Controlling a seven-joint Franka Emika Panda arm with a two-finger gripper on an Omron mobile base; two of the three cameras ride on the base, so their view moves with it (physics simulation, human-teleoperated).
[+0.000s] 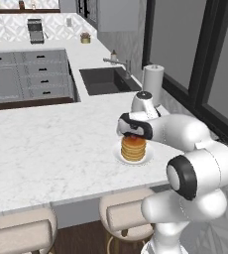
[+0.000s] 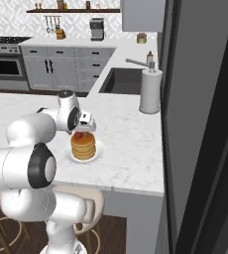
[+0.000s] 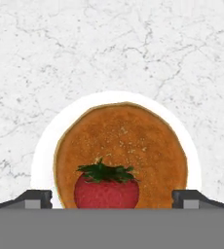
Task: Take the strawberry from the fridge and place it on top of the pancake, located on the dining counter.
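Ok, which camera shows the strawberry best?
The hand view: the strawberry sits large on the pancake, between the open fingertips. Both base views show just a small red speck under the gripper.

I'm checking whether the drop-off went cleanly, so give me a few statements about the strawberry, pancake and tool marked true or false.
1. The strawberry sits on top of the pancake. True.
2. The tool is clamped shut on the strawberry. False: in the hand view its fingertips stand wide apart, clear of the berry on either side.
3. The pancake rests on a white plate on the dining counter. True.
4. The pancake stack sits inside the sink. False: the sink lies farther back, beyond the paper towel roll.
5. The strawberry lies on the bare marble beside the plate. False: it is on the top pancake.
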